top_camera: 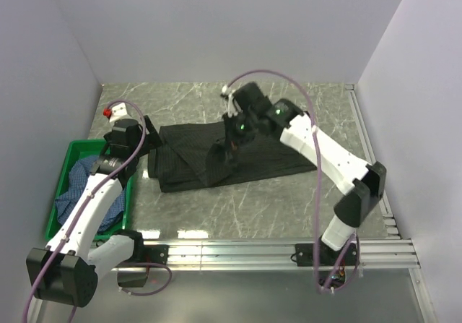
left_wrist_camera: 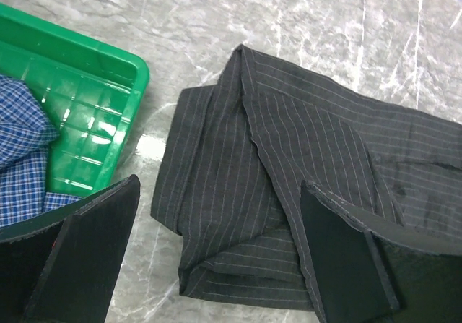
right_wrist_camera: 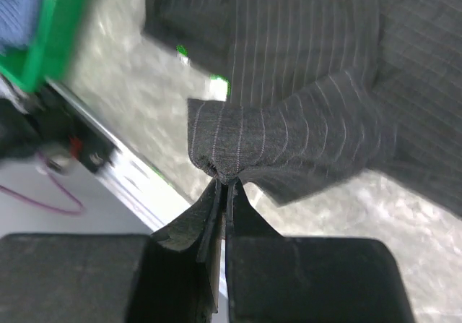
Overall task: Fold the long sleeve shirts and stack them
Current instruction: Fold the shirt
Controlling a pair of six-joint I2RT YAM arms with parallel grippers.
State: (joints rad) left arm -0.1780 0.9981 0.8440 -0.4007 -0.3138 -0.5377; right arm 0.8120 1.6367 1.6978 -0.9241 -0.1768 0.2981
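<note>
The black pinstriped long sleeve shirt (top_camera: 253, 160) lies partly folded on the marble table, its left end doubled over (left_wrist_camera: 303, 128). My right gripper (top_camera: 227, 151) is shut on a pinched edge of this shirt and holds that fold (right_wrist_camera: 289, 131) lifted off the table; in the right wrist view the cloth bunches right at the right gripper's tips (right_wrist_camera: 225, 182). My left gripper (top_camera: 149, 139) hovers open over the shirt's left end, and in the left wrist view the left gripper (left_wrist_camera: 220, 186) holds nothing. The blue checked shirt (top_camera: 76, 186) lies crumpled in the crate (left_wrist_camera: 22, 135).
A green plastic crate (top_camera: 72, 149) sits at the table's left edge, beside the left arm (left_wrist_camera: 94, 99). An aluminium rail (top_camera: 253, 251) runs along the near edge. White walls close in the left, back and right sides.
</note>
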